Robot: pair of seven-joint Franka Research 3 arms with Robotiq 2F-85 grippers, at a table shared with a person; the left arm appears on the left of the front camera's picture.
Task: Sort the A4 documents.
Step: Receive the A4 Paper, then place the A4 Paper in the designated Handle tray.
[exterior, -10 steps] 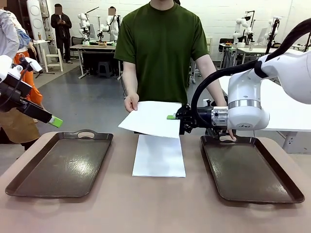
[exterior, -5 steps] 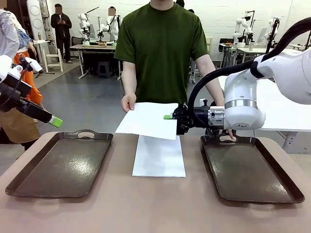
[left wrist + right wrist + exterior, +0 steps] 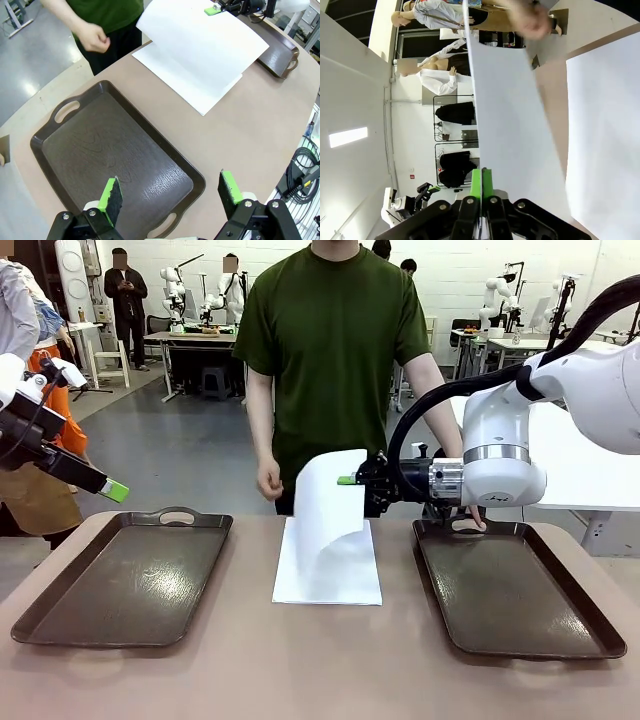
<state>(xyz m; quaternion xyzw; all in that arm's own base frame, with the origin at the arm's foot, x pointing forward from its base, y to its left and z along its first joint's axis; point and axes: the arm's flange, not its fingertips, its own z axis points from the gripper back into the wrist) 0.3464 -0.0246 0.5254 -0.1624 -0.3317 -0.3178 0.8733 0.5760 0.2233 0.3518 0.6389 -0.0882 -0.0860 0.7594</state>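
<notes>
One white A4 document [image 3: 329,502] hangs curled from my right gripper [image 3: 349,480], which is shut on its right edge above the table's middle. The right wrist view has that held sheet [image 3: 512,125] at a slant between the shut pads [image 3: 481,181]. A second A4 document [image 3: 327,568] lies flat on the table right beneath it, also seen as the flat sheet [image 3: 607,125]. My left gripper [image 3: 115,491] hovers open at the far left, and from its wrist camera the open gripper [image 3: 170,190] is over the left tray [image 3: 100,150]. The person's hand [image 3: 268,480] is off the paper.
Two dark brown handled trays flank the sheets: the left tray [image 3: 125,578] and the right tray [image 3: 515,590]. The person stands at the far edge behind the sheets. My right arm's elbow [image 3: 505,460] hangs over the right tray's far end.
The person has let go of the raised sheet and dropped the hand. The sheet's free end fell and now hangs curled from my right gripper. My left arm has not moved.
</notes>
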